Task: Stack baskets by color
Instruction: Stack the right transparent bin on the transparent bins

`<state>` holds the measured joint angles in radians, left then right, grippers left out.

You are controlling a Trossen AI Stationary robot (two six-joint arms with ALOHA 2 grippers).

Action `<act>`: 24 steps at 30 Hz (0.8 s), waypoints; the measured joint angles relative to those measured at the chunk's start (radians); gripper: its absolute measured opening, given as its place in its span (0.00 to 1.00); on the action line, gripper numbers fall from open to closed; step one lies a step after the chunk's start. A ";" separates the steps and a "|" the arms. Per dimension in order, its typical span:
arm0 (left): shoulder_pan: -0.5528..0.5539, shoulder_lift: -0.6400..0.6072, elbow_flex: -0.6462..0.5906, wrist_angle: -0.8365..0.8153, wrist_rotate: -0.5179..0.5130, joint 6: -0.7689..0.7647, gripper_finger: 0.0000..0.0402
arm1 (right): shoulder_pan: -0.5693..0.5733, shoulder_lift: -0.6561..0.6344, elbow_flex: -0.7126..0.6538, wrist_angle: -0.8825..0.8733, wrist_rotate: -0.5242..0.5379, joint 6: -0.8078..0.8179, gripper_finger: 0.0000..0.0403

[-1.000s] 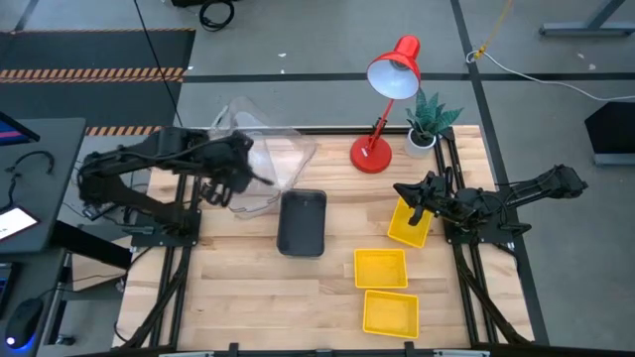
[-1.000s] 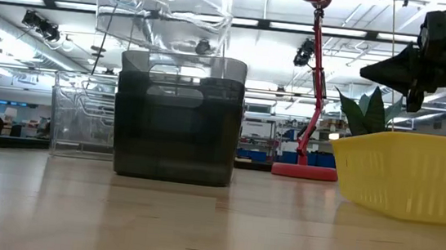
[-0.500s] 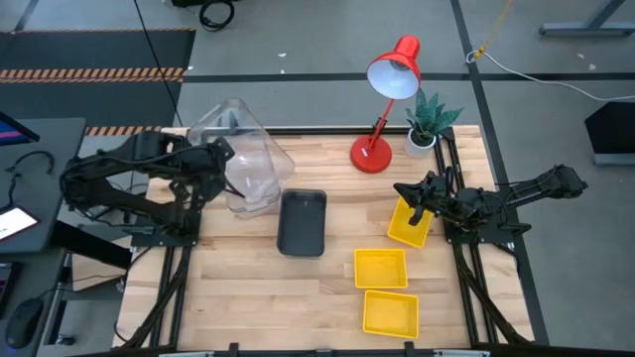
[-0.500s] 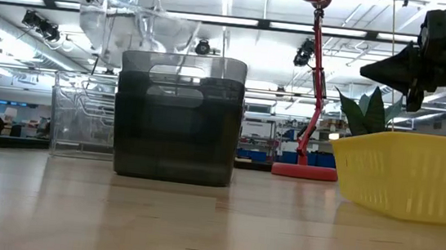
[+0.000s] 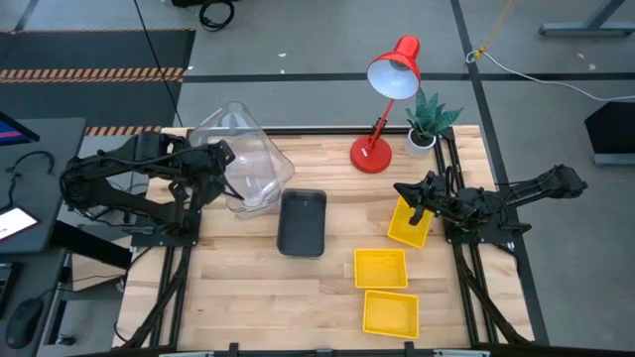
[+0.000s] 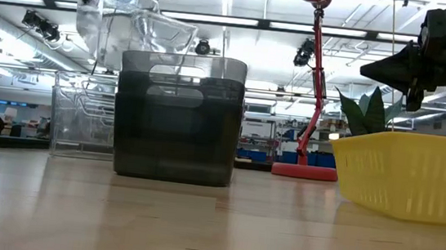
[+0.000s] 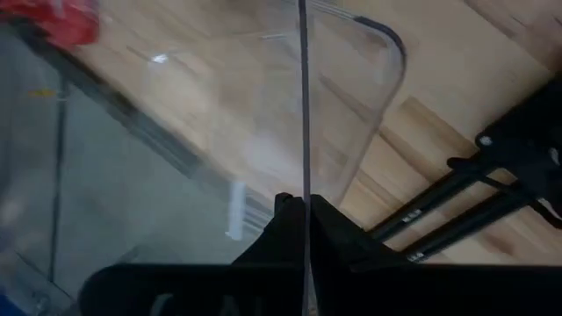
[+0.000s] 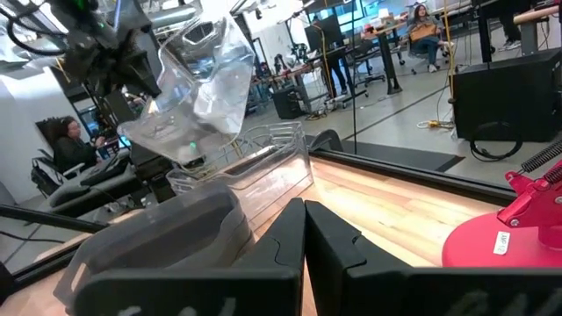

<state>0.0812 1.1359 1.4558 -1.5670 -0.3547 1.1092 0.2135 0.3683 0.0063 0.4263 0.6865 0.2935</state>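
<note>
- Since a sec ago we see the left gripper [image 5: 216, 159] has swung its clear basket [image 5: 241, 159] back from over the dark grey basket [image 5: 302, 221] toward the far-left part of the worktop [image 5: 248, 288]. In the last half sec it barely shifts.
- Left gripper is pinching the clear basket's thin wall, fingers pressed tight on it (left wrist view: wall edge runs straight between the dark fingers [image 7: 281, 230]).
- Held basket is in the air, tilted, and sits roughly above a second clear basket [image 6: 84, 116] standing on the worktop. We judge this lines up the clear-on-clear stack; lowering + nesting not yet done.
- Right gripper [image 5: 417, 203] is pressed together over the tilted yellow basket [image 5: 409, 223] at the right; from these views we can't tell whether it grips the rim. No change there over the sec.
- Two more yellow baskets [image 5: 381, 269] [image 5: 390, 312] lie flat, separate, nearer the front: yellow stack not built.
- Materials: clear baskets are glossy see-through plastic w/ rounded corners, thin walls that catch glare. Grey basket is smoky, semi-opaque, w/ a cut handle slot. Yellow ones are bright, opaque, w/ slotted sides [image 6: 402, 179].
- Worktop is pale butcher-block wood, matte.
- Red desk lamp [image 5: 387, 99] + small potted plant [image 5: 427, 124] stand at the far edge, clear of the action.
</note>
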 joint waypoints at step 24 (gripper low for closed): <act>-0.035 -0.063 -0.231 0.129 0.213 0.072 0.01 | 0.000 0.000 0.000 0.003 0.000 0.000 0.03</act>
<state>0.0462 1.0732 1.2243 -1.4378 -0.1421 1.1816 0.2134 0.3679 0.0063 0.4294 0.6865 0.2936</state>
